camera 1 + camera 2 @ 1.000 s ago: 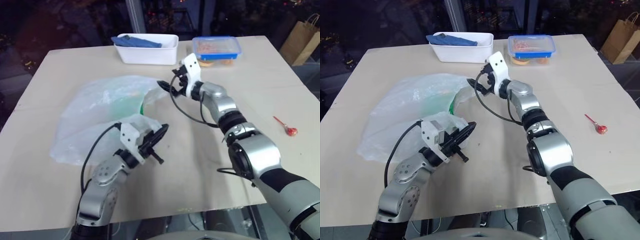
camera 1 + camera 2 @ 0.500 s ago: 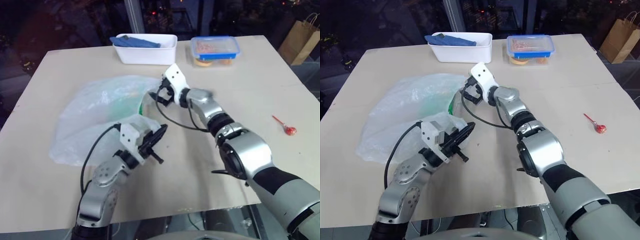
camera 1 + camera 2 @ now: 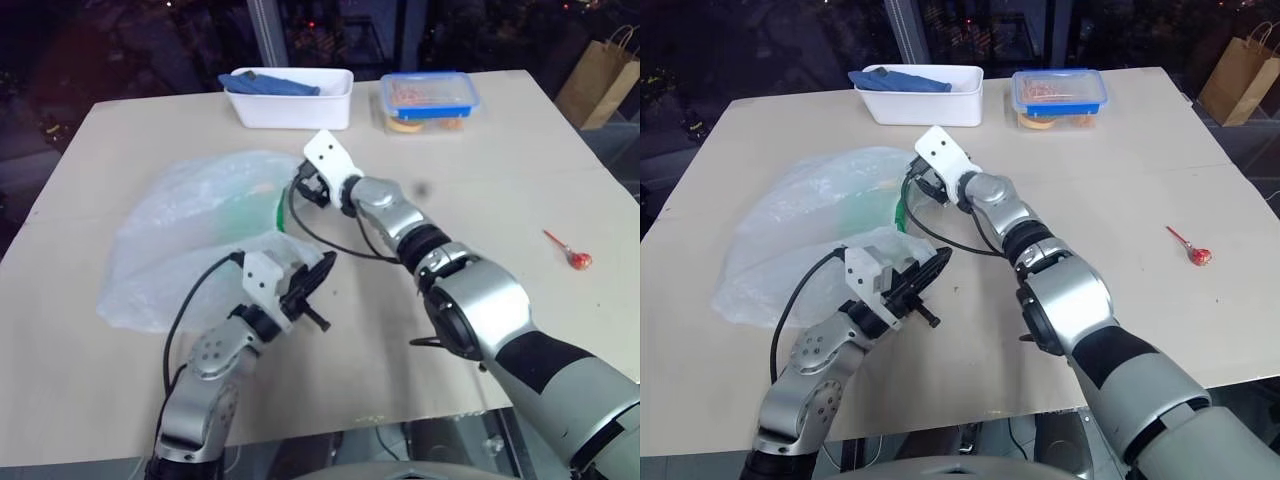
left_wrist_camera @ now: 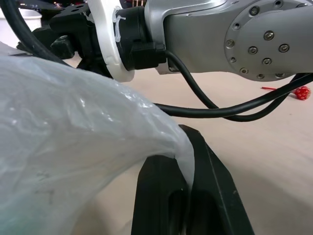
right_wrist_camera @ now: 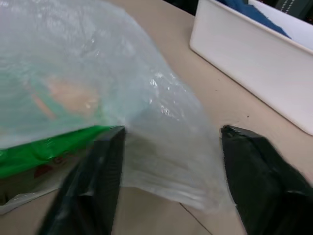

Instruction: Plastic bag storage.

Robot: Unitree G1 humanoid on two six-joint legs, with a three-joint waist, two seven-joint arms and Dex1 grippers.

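Spread across the beige tabletop [image 3: 480,200] is the large translucent white plastic bag [image 3: 190,235], with a shiny green packet [image 5: 44,154] seen through its film. One edge of the bag is pinched in the fully closed left gripper [image 4: 188,183]. The film at the bag's mouth is straddled by the right gripper [image 5: 168,178], its fingers apart with no grip made yet. The step in hand appears to be securing the mouth; closing on that film seems called for next.

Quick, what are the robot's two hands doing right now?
Left gripper: shut on the plastic bag, pinching its edge.
Right gripper: open, one finger on each side of the bag's edge.
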